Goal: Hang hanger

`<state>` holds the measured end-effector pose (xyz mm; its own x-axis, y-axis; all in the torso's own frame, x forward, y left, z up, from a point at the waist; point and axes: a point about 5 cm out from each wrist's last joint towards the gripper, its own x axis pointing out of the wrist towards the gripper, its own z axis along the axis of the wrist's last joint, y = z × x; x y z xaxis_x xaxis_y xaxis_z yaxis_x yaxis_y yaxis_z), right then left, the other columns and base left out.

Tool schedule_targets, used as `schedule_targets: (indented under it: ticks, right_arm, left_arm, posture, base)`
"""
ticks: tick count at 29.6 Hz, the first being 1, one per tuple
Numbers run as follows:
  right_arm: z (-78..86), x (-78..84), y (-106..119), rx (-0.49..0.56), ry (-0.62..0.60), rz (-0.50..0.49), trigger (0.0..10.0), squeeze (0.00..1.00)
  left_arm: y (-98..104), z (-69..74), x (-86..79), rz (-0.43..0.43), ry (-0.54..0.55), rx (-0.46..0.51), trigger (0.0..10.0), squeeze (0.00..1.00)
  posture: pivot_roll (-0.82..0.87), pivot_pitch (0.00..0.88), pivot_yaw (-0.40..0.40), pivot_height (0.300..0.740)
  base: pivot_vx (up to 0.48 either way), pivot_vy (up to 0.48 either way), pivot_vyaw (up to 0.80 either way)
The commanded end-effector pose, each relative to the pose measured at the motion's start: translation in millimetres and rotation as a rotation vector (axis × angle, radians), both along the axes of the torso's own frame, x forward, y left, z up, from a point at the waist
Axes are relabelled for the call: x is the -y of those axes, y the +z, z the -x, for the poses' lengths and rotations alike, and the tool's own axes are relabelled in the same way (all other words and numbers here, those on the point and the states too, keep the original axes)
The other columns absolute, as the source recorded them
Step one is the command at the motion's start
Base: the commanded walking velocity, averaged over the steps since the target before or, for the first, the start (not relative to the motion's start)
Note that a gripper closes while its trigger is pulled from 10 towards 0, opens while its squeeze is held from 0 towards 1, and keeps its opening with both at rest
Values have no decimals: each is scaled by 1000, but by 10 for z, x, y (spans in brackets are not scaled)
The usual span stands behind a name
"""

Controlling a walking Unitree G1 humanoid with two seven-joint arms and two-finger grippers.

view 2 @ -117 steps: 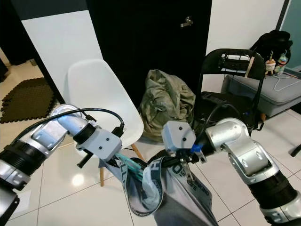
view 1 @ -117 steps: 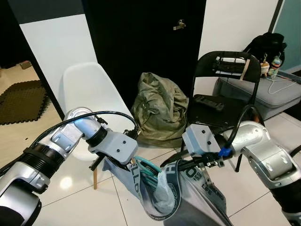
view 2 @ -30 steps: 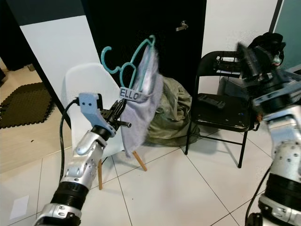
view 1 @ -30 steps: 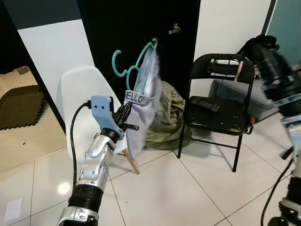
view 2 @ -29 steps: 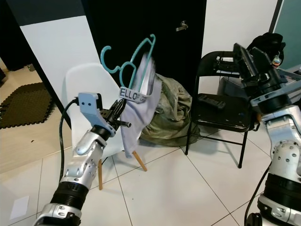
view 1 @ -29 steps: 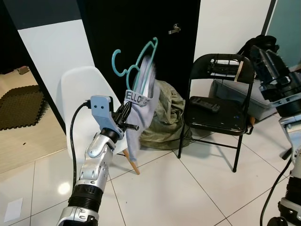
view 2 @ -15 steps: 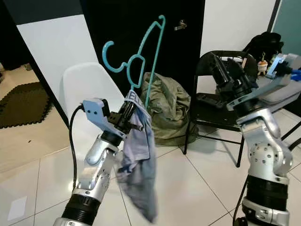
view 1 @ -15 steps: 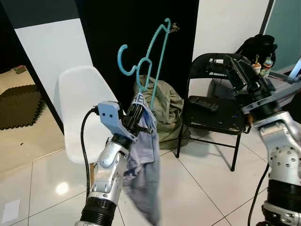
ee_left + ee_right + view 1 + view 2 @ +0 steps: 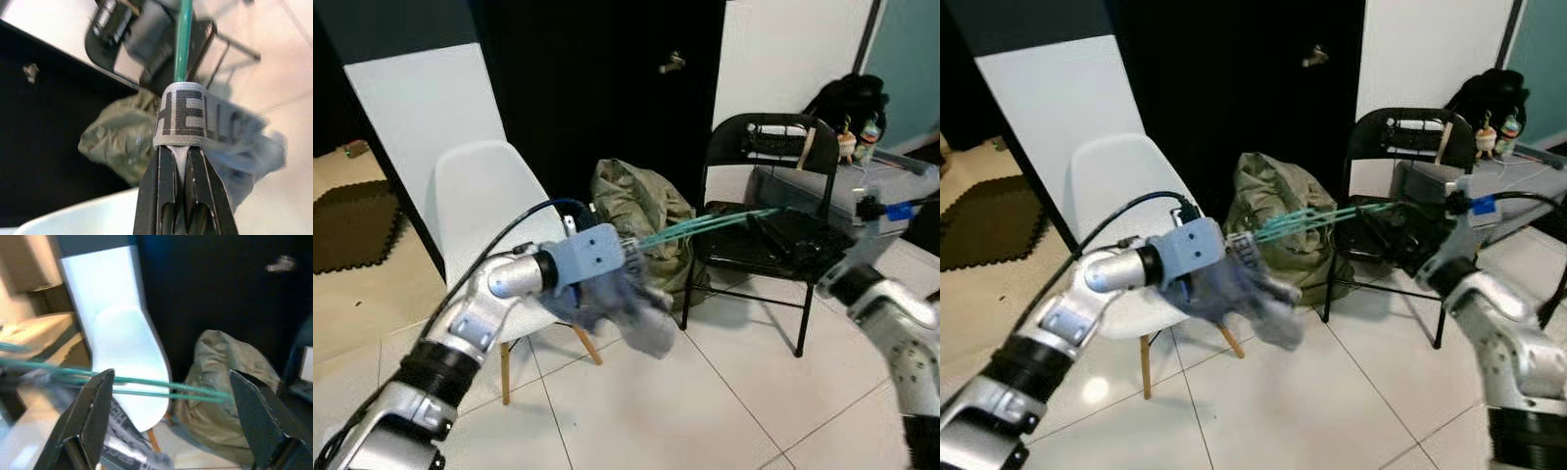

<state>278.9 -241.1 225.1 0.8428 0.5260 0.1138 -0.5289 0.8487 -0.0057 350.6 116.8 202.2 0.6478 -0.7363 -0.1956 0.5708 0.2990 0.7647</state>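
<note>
Hanger (image 9: pixel 705 226), a teal one, lies almost level in mid-air, stretching from the left pincer (image 9: pixel 180 161) across toward the black folding chair (image 9: pixel 773 211) on the right. Going left to right: a white shell chair (image 9: pixel 480 211) stands at the far left against a white panel, and in front of it the left arm reaches forward. Its pincer is clamped together on the grey waistband of a garment (image 9: pixel 626 299), lettered "HELL", through which the hanger's stem passes. The cloth bunches below it, blurred. Behind sits an olive duffel bag (image 9: pixel 641 211) against the dark door. Further right, the right pincer (image 9: pixel 171 396) hovers with its fingers wide apart, the teal rods crossing the gap between them, though whether they touch either finger is hard to judge.

The risk is that the grip is on cloth rather than plastic, so the hanger could slide out of the waistband while tilted. The garment could also slip off, or the hook could snag the folding chair's backrest.
</note>
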Motion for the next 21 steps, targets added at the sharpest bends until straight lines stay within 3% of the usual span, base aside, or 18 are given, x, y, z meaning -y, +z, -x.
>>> schedule_targets:
  ticks: [1, 3, 5, 13, 15, 17, 19, 21]
  right_arm:
    - [206, -151, -4, 9, 207, 55, 10000, 0]
    - [206, -151, -4, 9, 207, 55, 10000, 0]
    - [378, -202, -111, -44, 309, 104, 10000, 0]
    - [400, -224, -195, -73, 306, 139, 10000, 0]
    - [333, -273, -206, -50, 293, 177, 10000, 0]
    - [333, -273, -206, -50, 293, 177, 10000, 0]
    - [307, -357, -202, -36, 336, 206, 10000, 0]
    - [322, -411, -214, -41, 380, 229, 10000, 0]
  left_arm:
    - [101, -86, -266, -118, 58, 7, 10000, 0]
    - [101, -86, -266, -118, 58, 7, 10000, 0]
    - [170, -96, -372, -224, 32, 2, 10000, 0]
    - [230, -60, -364, -299, -46, -3, 10000, 0]
    - [248, 50, -263, -398, -208, -16, 10000, 0]
    - [248, 50, -263, -398, -208, -16, 10000, 0]
    - [235, 133, -195, -443, -313, -27, 10000, 0]
    - [233, 141, -179, -454, -338, -27, 10000, 0]
  posture:
    - [-54, 0, 76, 740]
    - [-54, 0, 76, 740]
    - [-51, 0, 85, 740]
    - [-48, 0, 89, 740]
    - [-31, 0, 92, 740]
    - [-31, 0, 92, 740]
    - [-31, 0, 93, 740]
    - [-33, 0, 92, 740]
  base:
    - [0, 0, 0]
    - [0, 0, 0]
    - [0, 0, 0]
    - [0, 0, 0]
    - [0, 0, 0]
    - [0, 0, 0]
    - [0, 0, 0]
    - [0, 0, 0]
